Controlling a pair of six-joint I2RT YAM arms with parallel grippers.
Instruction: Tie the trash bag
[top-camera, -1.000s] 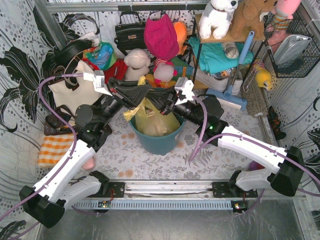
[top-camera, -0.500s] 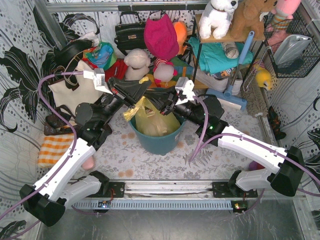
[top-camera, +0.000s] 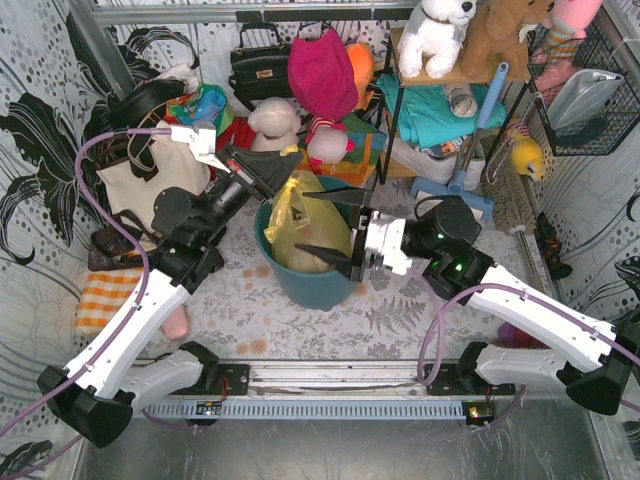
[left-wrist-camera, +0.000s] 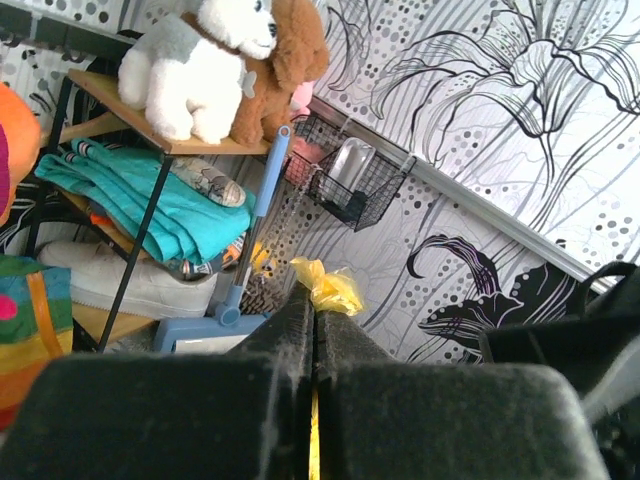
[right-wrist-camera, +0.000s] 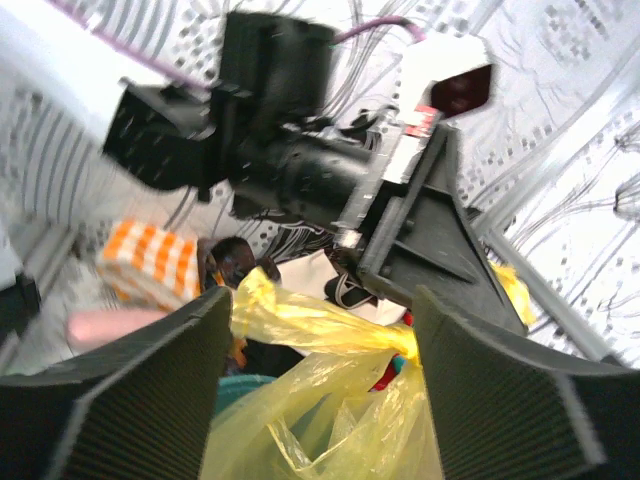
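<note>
The yellow-green trash bag sits in the round teal bin, its top pulled up into a twisted strip. My left gripper is shut on that strip above the bin's far rim. In the left wrist view a small yellow tuft of the bag pokes out past the closed left gripper. My right gripper stands open at the bag's right side, one finger above and one below. In the right wrist view the bag lies between the spread fingers of the right gripper, not gripped.
A cream tote bag stands left of the bin, with an orange checked cloth nearer me. Plush toys, a black handbag and a shelf rack crowd the back. A blue floor tool and a wire basket stand at right.
My right gripper let go of the bag, opened and drew back to the near right. My left gripper shut on the bag's top and stayed at about the same height.
</note>
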